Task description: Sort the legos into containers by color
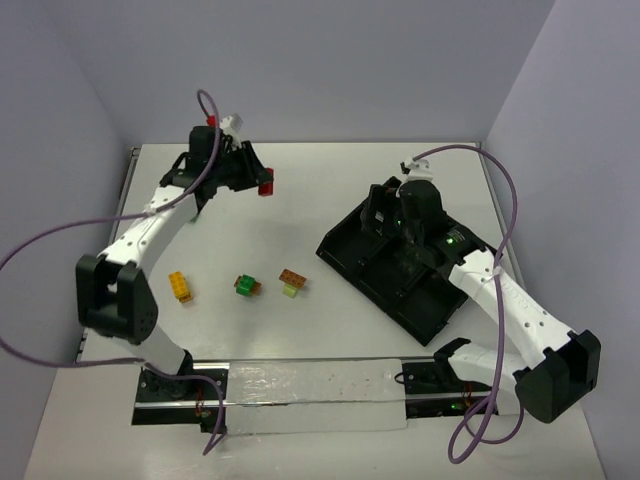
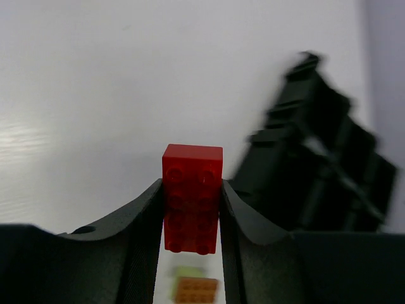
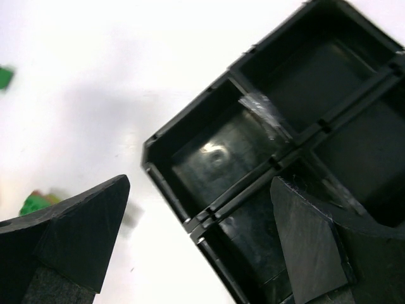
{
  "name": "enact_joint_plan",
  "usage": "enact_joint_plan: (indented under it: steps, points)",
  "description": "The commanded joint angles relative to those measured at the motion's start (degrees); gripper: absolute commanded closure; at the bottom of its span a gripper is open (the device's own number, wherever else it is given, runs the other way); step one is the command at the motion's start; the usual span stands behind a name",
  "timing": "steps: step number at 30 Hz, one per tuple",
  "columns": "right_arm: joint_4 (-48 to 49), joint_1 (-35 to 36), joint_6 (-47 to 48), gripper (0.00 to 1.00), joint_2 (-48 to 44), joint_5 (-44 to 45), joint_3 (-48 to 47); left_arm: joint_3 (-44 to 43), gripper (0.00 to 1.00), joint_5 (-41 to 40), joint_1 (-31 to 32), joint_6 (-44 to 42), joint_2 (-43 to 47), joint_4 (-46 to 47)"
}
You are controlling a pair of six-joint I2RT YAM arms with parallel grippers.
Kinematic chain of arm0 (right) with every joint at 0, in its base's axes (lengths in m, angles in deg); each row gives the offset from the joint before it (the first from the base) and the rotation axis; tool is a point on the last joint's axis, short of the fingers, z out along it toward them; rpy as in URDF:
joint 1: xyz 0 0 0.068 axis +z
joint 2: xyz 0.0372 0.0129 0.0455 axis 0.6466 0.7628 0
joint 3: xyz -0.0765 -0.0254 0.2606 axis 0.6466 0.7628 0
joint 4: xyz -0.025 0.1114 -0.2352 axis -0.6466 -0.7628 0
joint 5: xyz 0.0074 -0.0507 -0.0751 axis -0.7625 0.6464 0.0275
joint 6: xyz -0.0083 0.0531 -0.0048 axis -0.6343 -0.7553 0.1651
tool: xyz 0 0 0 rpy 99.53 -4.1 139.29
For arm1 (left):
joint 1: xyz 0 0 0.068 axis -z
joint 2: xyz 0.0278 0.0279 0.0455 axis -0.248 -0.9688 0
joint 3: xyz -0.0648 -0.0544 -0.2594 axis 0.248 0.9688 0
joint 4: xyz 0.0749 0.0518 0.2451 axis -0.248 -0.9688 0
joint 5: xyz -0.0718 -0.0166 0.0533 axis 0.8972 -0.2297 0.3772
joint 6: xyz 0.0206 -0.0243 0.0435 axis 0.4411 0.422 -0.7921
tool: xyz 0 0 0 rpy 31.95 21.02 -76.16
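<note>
My left gripper (image 1: 262, 180) hangs over the far left of the table, shut on a red lego (image 1: 266, 185). In the left wrist view the red lego (image 2: 192, 196) sits studs up between both fingers (image 2: 145, 234), lifted off the table. A yellow lego (image 1: 180, 286), a green lego stack (image 1: 245, 285) and an orange-brown lego on a pale yellow-green one (image 1: 292, 281) lie on the table in front. The black divided tray (image 1: 380, 280) of containers stands at the right. My right gripper (image 3: 196, 234) hovers open over the tray's far-left side, holding nothing.
The tray's compartments that show in the right wrist view hold no bricks. A clear plastic strip (image 1: 310, 395) lies along the near edge between the arm bases. Grey walls close in the table at the back and sides.
</note>
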Motion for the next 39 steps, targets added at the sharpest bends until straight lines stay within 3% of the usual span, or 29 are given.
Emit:
enact_joint_plan:
  steps: [1,7,12,18,32,37,39]
  points:
    - [4.88,0.43,2.52,0.00,-3.81,-11.10,-2.09,8.46,1.00,19.51,0.07,18.63,6.94,20.15]
    - [12.06,0.36,2.79,0.00,-6.30,-28.61,-0.18,16.31,1.00,32.38,0.62,36.51,8.42,48.24]
    - [16.38,0.53,0.22,0.00,-5.66,-37.52,-0.11,16.51,1.00,35.79,1.86,38.88,7.39,54.03]
    - [29.96,1.46,-9.14,0.01,-2.19,-43.56,2.20,18.13,1.00,37.48,3.89,44.68,7.23,64.18]
    - [42.54,3.48,-20.06,0.08,4.48,-44.51,2.16,19.39,1.00,36.50,6.23,45.08,8.30,65.07]
    - [44.43,3.94,-20.98,0.17,6.90,-44.24,1.80,19.47,1.00,36.17,6.56,44.42,8.98,64.34]
    - [44.96,4.04,-21.20,0.26,7.23,-43.65,1.79,19.76,1.00,36.26,6.65,44.22,9.27,64.23]
